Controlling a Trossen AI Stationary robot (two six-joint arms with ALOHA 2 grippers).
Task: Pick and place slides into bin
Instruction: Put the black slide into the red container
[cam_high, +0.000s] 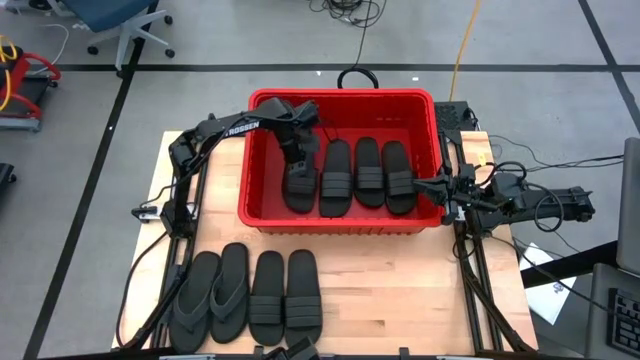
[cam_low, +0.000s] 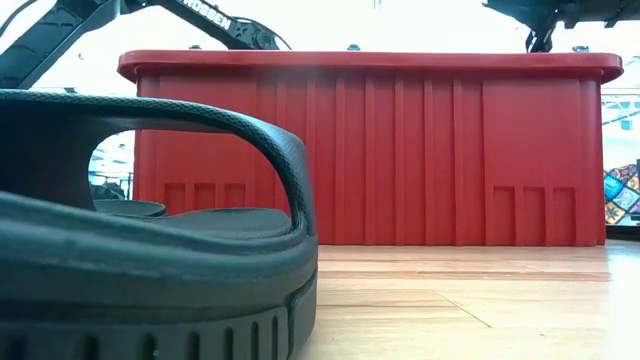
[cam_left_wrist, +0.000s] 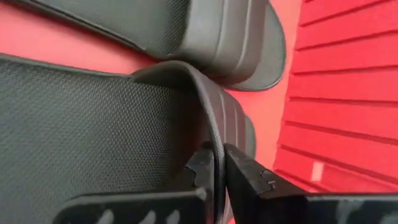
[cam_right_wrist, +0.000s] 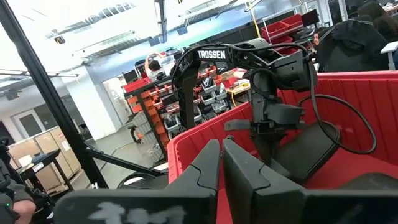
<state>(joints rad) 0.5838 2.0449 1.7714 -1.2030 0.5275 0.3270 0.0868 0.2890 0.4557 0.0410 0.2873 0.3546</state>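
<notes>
The red bin (cam_high: 262, 215) stands at the table's far middle; it also shows in the low view (cam_low: 400, 150). Three black band slides (cam_high: 368, 172) lie side by side on its floor. My left gripper (cam_high: 297, 160) is inside the bin, shut on a fourth band slide (cam_high: 300, 188) at the left of that row. My right gripper (cam_high: 440, 190) is shut and empty at the bin's right wall. Two flip-flops (cam_high: 212, 295) and two band slides (cam_high: 285, 297) lie flat on the table near its near edge. My left gripper pinches the slide's ribbed band strap (cam_left_wrist: 214, 146) between its two fingers (cam_left_wrist: 245, 171), one finger under the band and one outside it. The fingers come from above, pointing down. The slide (cam_right_wrist: 311, 149) hangs tilted below them; whether its lower end touches the bin floor, I cannot tell.
The bin's walls rise around my left gripper. A black looped cable (cam_high: 357, 76) lies behind the bin. One slide's strap (cam_low: 150, 230) fills the left of the low view. Bare wood shows between the bin and the near row (cam_high: 400, 280).
</notes>
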